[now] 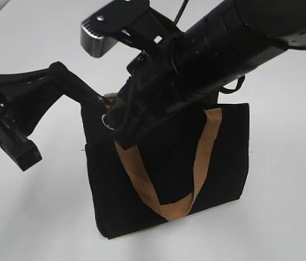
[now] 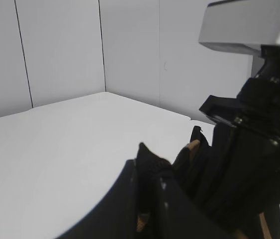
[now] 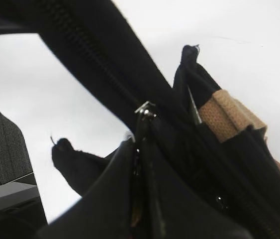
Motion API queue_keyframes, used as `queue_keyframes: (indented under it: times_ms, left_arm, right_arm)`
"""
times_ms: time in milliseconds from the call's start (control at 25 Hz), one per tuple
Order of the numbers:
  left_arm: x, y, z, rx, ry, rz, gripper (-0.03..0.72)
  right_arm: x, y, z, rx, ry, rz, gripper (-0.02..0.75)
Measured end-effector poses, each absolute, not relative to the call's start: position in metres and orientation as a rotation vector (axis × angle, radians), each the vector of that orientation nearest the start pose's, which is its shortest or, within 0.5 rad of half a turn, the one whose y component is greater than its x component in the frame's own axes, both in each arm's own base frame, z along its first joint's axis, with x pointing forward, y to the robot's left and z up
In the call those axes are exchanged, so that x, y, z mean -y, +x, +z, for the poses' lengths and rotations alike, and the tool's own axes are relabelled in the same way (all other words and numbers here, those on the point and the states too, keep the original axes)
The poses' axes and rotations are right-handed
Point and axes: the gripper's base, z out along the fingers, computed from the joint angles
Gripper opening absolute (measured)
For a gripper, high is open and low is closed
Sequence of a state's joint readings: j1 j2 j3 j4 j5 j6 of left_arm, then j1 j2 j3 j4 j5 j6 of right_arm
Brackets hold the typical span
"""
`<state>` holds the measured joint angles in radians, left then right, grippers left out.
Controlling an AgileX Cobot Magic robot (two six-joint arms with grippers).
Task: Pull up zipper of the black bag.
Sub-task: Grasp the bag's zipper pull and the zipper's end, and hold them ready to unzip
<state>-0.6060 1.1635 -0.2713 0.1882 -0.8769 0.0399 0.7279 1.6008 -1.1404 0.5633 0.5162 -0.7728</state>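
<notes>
The black bag (image 1: 220, 157) stands upright on the white table, with a tan loop handle (image 1: 199, 163) hanging down its front. My left gripper (image 1: 97, 101) is shut on the bag's top left corner, and black fabric (image 2: 149, 158) pokes out between its jaws (image 2: 149, 186). My right gripper (image 1: 116, 124) reaches across to the same end of the top edge. Its jaws (image 3: 140, 149) are shut on the silver zipper pull (image 3: 145, 108), which shows as a small silver ring (image 1: 107, 120) in the exterior view. The black zipper track (image 3: 80, 47) runs off to the upper left.
The white table (image 1: 283, 217) surrounds the bag. White wall panels (image 2: 60, 50) stand behind the table. The right arm's wrist camera housing (image 1: 101, 32) hangs above the bag. A tan strap end (image 3: 224, 117) sits by the bag's opening.
</notes>
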Motion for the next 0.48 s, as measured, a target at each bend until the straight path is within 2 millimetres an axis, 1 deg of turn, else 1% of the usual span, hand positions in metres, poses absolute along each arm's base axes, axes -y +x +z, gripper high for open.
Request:
queue_keyframes:
  times_ms: [40,80,280,480]
  left_arm:
    - [0.1264,0.1595,0.2377,-1.367,0.678,-0.465,0.024]
    - [0.1264,0.1596,0.2376,-1.369,0.677,-0.465,0.024]
    - [0.1248,0.1612,0.2353,-1.407,0.657,-0.457,0.024]
    - [0.1233,0.1623,0.2290,-1.488,0.649,-0.452,0.024]
  right_arm:
    - [-0.2495,0.2438,0.2686,-2.062,-1.277,0.529,0.008]
    - [-0.2494,0.2436,0.2684,-2.063,-1.281,0.528,-0.001]
    - [-0.2482,0.2430,0.2686,-2.058,-1.304,0.511,-0.001]
    - [-0.2416,0.2392,0.2736,-2.037,-1.380,0.456,-0.001]
